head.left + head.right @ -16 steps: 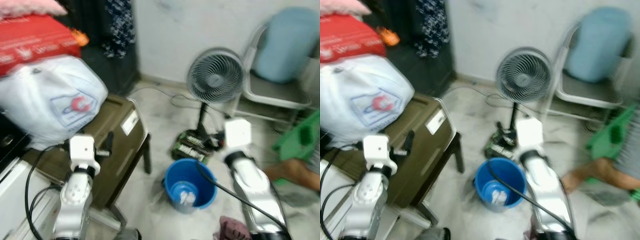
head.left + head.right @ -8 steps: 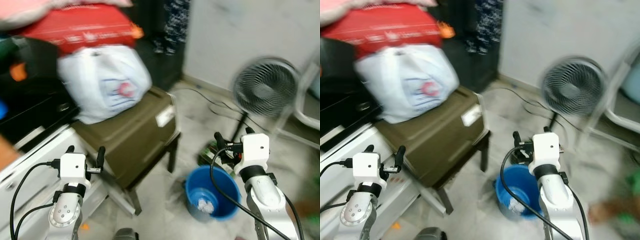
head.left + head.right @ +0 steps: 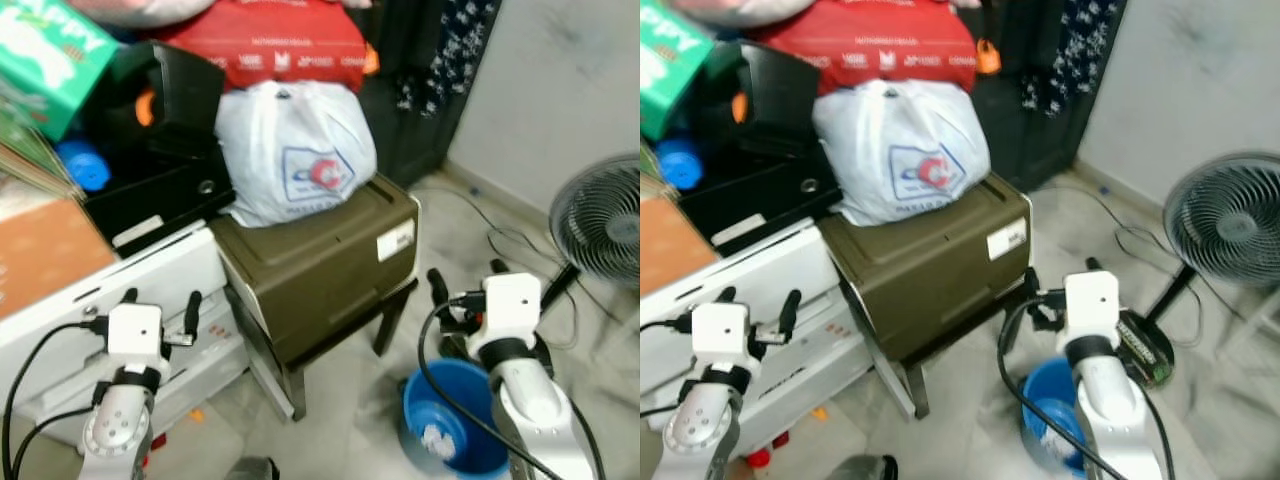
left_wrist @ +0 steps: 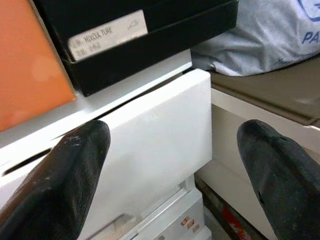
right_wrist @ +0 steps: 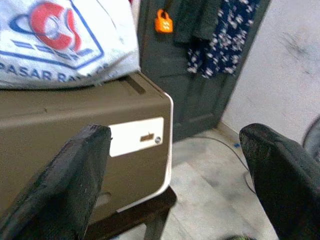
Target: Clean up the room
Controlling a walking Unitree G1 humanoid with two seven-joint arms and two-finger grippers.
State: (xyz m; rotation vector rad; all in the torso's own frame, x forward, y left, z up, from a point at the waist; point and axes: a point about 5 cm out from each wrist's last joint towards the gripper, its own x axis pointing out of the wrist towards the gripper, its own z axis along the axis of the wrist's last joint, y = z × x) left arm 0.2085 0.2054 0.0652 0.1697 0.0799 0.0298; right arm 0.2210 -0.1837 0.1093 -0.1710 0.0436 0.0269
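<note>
Pincers, left (image 3: 158,299) and right (image 3: 462,276), hung apart and empty. Since a second earlier the camera had swung left, off the fan (image 3: 602,220), onto a white bag (image 3: 295,150) on an olive trunk (image 3: 320,262). I judged the robot was searching for clutter. Below the right pincer stood the blue bucket (image 3: 448,420), upright, mouth up, white scrap inside; no long axis stood out.
</note>
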